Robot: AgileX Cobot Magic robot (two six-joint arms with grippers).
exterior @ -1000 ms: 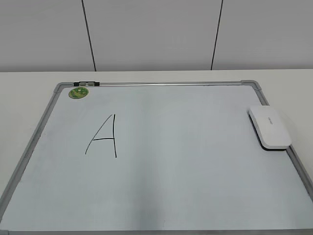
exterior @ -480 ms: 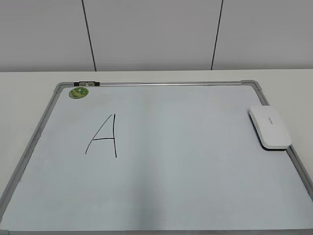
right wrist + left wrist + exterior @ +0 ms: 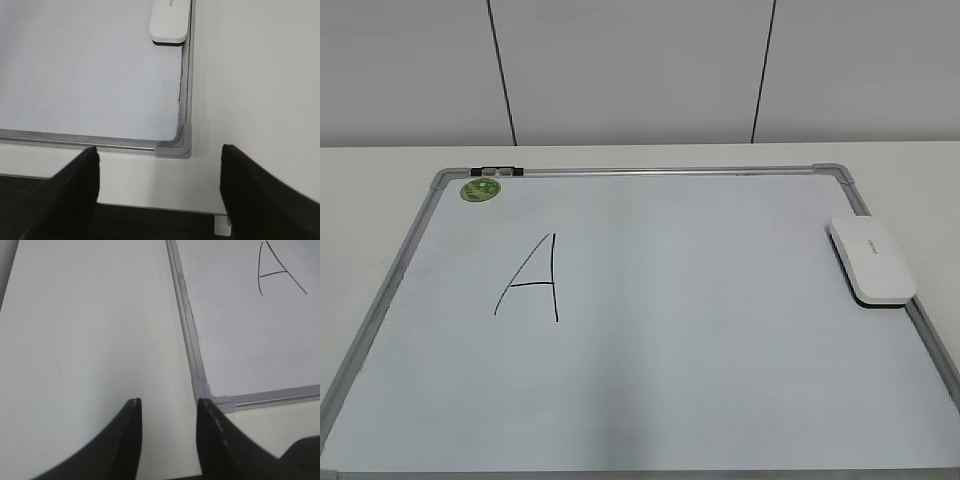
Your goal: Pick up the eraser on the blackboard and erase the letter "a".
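The white eraser (image 3: 871, 261) lies on the right edge of the whiteboard (image 3: 720, 330), partly over its frame. It also shows at the top of the right wrist view (image 3: 171, 20). No small "a" shows on the board; the only writing is a large capital "A" (image 3: 532, 278). Neither gripper shows in the exterior view. My left gripper (image 3: 167, 405) is open and empty over the bare table, just left of the board's near-left corner (image 3: 202, 390). My right gripper (image 3: 160, 150) is wide open and empty, by the board's near-right corner (image 3: 175, 145), well short of the eraser.
A round green magnet (image 3: 479, 189) sits at the board's far-left corner, next to a small black clip (image 3: 496, 172) on the frame. The white table (image 3: 90, 330) surrounds the board. The table's front edge (image 3: 150, 205) lies just below the right gripper.
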